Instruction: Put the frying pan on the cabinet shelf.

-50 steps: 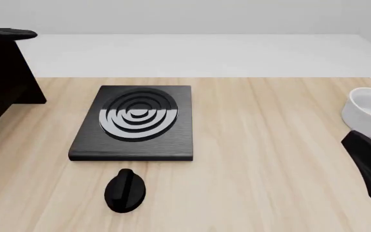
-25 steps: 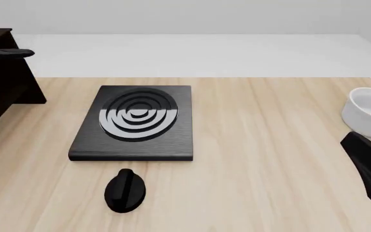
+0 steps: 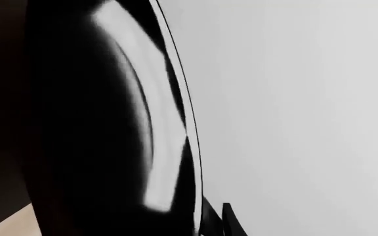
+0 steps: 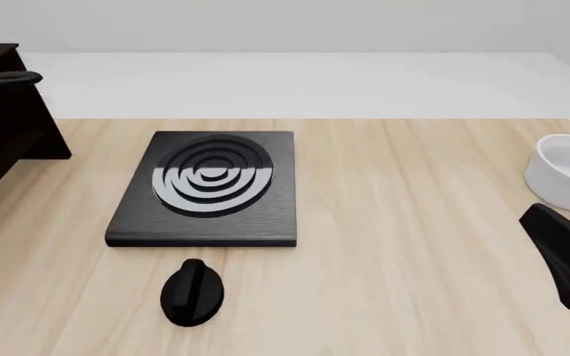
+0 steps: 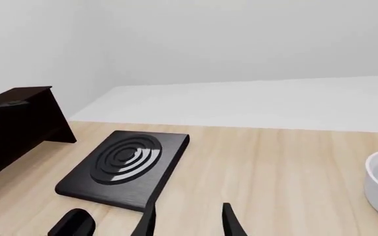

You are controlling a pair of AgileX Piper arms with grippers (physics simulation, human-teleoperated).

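We cannot tell our left grip; the frying pan (image 4: 6, 77) at the cabinet (image 4: 3, 141) shelf could slip off its edge.

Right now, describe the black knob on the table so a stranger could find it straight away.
Start at the flat black stove plate with its concentric rings, left of centre on the wooden table. Just in front of its near edge sits the black knob. It is small, oval, with a raised ridge, unlike the white bowl far right.

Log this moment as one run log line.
frying pan: at cabinet, far left | stove plate: bare | right gripper: open, idle | left gripper: unseen
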